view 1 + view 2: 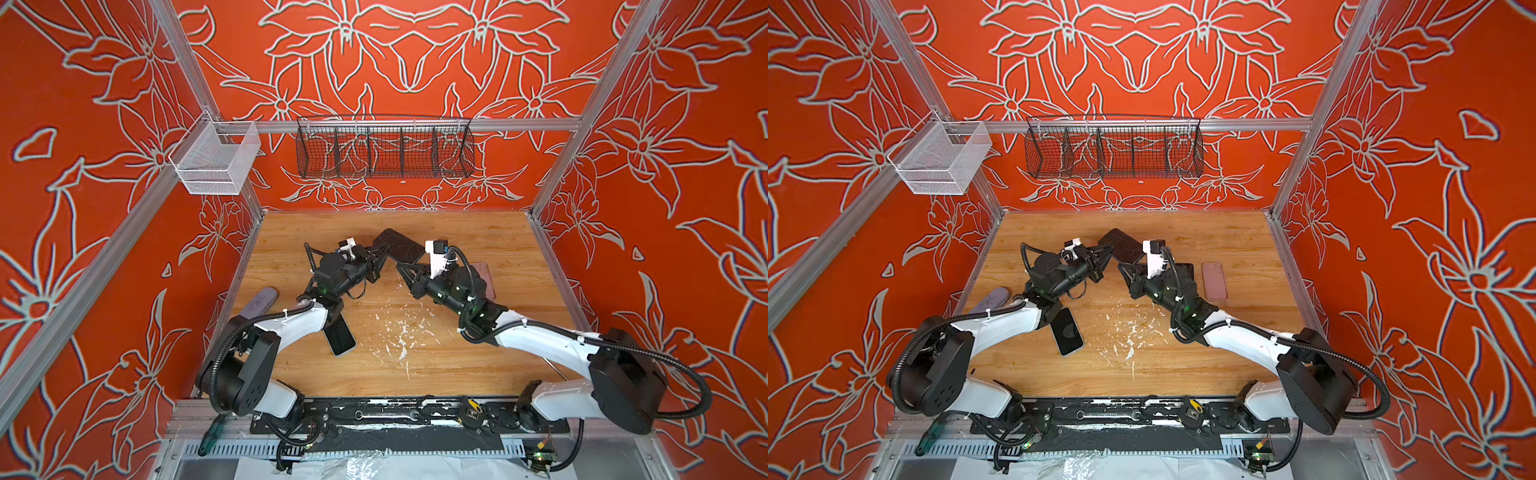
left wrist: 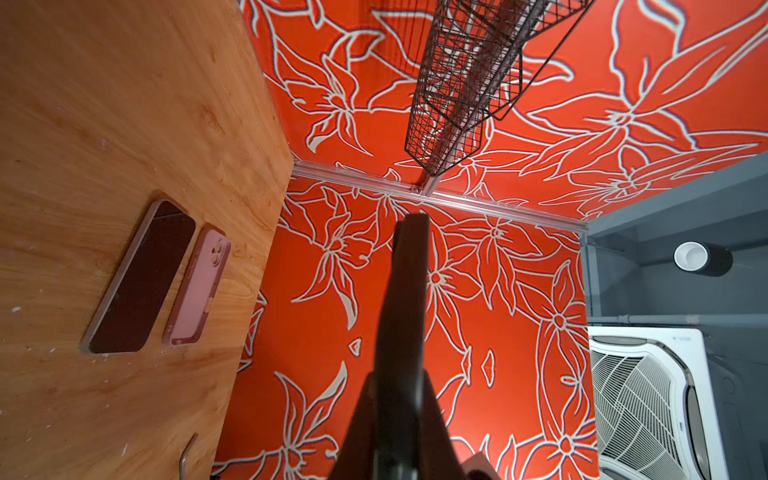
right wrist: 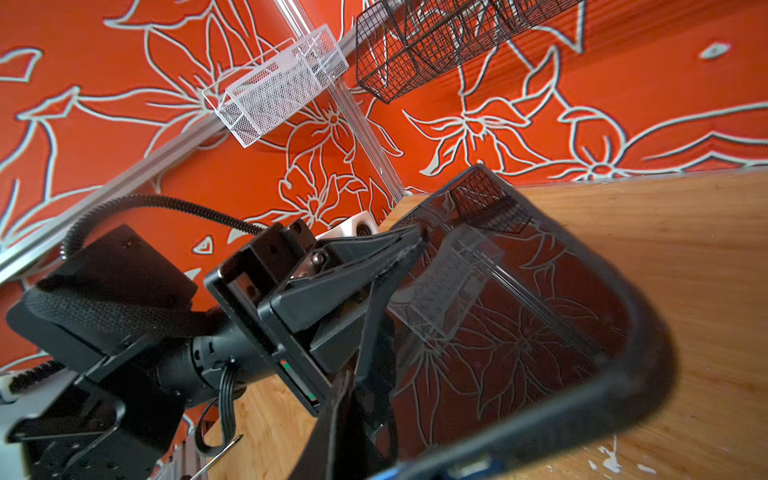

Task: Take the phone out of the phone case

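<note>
I am holding phone (image 1: 401, 246) tilted over desk (image 1: 478, 353), long axis running claw to claw | left claw (image 1: 385, 248) is clamping its near edge | right claw (image 1: 400, 267) is nipping case (image 3: 648, 374) rim alongside, I judge

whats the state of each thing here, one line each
black cased phone: lifted, in its case
left claw: shut on the phone's edge
right claw: at its other end, grip unclear
bare phone: flat, screen up
dark phone: flat, screen up
pink case: flat, open side up
lilac case: flat
black wire basket: empty
white mesh basket: empty
</note>
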Available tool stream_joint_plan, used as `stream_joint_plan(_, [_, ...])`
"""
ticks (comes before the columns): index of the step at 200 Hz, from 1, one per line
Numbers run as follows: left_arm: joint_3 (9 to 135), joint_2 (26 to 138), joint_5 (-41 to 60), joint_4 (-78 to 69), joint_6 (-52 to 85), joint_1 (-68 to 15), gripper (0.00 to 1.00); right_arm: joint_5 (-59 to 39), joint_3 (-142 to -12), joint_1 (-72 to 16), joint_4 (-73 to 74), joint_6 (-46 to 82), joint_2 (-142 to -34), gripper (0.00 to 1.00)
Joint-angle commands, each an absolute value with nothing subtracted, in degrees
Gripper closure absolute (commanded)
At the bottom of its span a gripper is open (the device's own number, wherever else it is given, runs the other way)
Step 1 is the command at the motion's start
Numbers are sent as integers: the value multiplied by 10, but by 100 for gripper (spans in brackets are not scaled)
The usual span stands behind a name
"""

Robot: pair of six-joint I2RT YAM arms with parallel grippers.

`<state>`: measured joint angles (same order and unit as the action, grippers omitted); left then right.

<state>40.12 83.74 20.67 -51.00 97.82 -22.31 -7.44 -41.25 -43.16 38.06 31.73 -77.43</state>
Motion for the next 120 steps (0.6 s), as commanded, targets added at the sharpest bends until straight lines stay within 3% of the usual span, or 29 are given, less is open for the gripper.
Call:
stream_joint_plan(1, [432, 803, 206, -561, 992, -220, 100, -34, -385, -424, 277, 238, -788, 81])
stream_joint_plan(41, [432, 793, 201, -554, 989, -221, 100, -35, -386, -422, 267, 230, -785, 87])
stream_joint_plan(120, [435, 777, 199, -562, 1003, -221, 100, -22, -360, -412, 267, 219, -768, 82])
